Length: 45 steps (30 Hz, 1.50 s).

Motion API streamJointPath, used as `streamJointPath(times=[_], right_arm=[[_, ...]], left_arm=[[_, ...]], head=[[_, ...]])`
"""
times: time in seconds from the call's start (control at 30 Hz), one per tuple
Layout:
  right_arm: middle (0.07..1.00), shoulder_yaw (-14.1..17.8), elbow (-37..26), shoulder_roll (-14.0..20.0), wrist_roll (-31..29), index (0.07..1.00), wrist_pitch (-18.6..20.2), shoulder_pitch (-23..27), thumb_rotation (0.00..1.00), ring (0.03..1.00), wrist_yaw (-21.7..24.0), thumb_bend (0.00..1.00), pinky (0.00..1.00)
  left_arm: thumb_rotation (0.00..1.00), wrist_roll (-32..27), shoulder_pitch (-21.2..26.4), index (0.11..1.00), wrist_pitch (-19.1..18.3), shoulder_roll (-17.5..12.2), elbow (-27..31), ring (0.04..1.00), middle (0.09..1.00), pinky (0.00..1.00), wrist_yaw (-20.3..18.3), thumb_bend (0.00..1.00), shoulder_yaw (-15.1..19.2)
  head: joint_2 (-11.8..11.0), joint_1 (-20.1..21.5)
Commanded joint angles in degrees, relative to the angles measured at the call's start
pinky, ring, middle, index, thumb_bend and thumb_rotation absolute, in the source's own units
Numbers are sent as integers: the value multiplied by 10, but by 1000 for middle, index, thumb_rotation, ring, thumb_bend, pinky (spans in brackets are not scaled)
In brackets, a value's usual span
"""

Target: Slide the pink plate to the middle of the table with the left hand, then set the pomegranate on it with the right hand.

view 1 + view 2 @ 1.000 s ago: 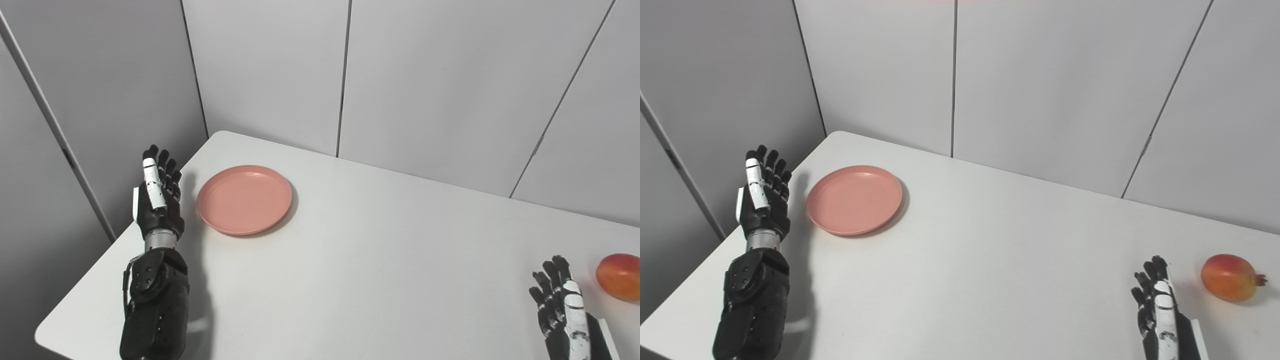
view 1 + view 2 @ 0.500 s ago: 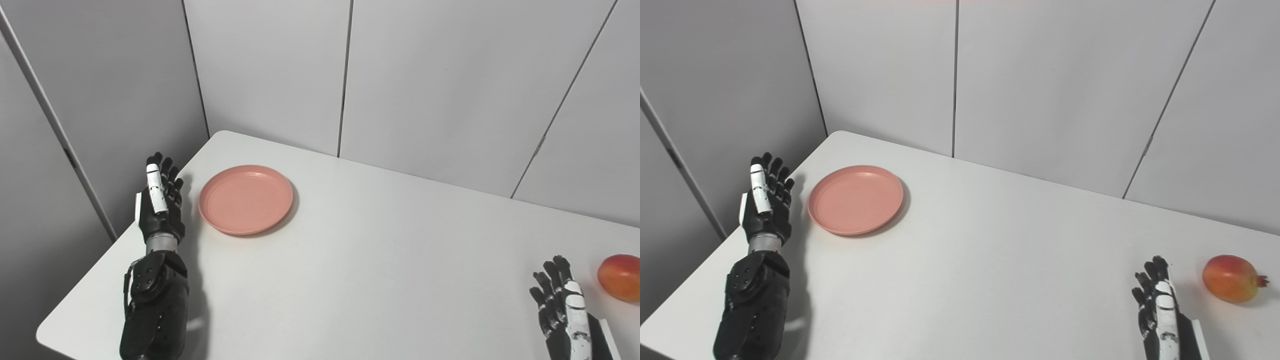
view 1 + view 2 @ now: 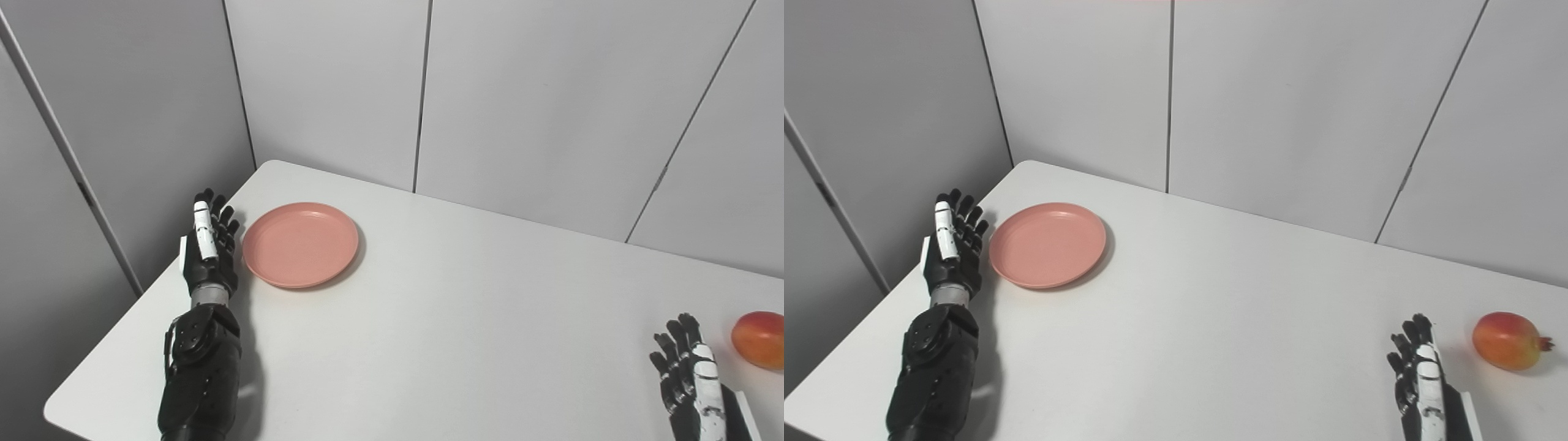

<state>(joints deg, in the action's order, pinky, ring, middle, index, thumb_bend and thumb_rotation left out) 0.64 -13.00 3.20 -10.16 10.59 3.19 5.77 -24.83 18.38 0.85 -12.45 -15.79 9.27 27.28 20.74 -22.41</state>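
Pink plate, one; pomegranate, one; hands, two, seemingly open.

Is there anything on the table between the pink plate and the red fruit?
No. Between the pink plate and the pomegranate there is only bare white table; the right eye view shows the whole stretch. The right hand sits nearer the camera, beside the pomegranate.

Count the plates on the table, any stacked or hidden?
1. The pink plate sits flat at the table's far left, just beside the open left hand. It looks single, not stacked, and nothing in view could hide another.
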Motion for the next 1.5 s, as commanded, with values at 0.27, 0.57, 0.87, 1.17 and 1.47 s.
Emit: streamJointPath(times=[0.27, 0.57, 0.87, 1.17, 1.47], right_arm=[[1000, 5, -23, 0, -7, 1000, 8, 11, 1000, 1000, -2, 179, 1000], [1000, 5, -23, -1, -7, 1000, 9, 11, 1000, 1000, -3, 181, 1000], [1000, 4, -19, 3, -6, 1000, 5, 11, 1000, 1000, 1, 181, 1000], [1000, 4, -19, 2, -5, 1000, 4, 11, 1000, 1000, 0, 190, 1000], [1000, 3, -25, 2, -9, 1000, 6, 9, 1000, 1000, 3, 192, 1000]], left_arm=[[1000, 6, 45, 926, 10, -17, -37, 943, 943, 933, -14, 360, -11], [1000, -4, 55, 910, -1, -18, -53, 936, 929, 951, -20, 329, -15], [1000, 0, 66, 887, 14, -22, -91, 915, 910, 936, -34, 345, -17], [1000, -2, 66, 897, -3, -27, -102, 907, 913, 903, -69, 359, -32], [1000, -4, 67, 906, -15, -21, -104, 907, 908, 919, -87, 384, -51]], head=[[-1, -1], [-3, -1], [-4, 0], [-1, 2], [3, 7]])
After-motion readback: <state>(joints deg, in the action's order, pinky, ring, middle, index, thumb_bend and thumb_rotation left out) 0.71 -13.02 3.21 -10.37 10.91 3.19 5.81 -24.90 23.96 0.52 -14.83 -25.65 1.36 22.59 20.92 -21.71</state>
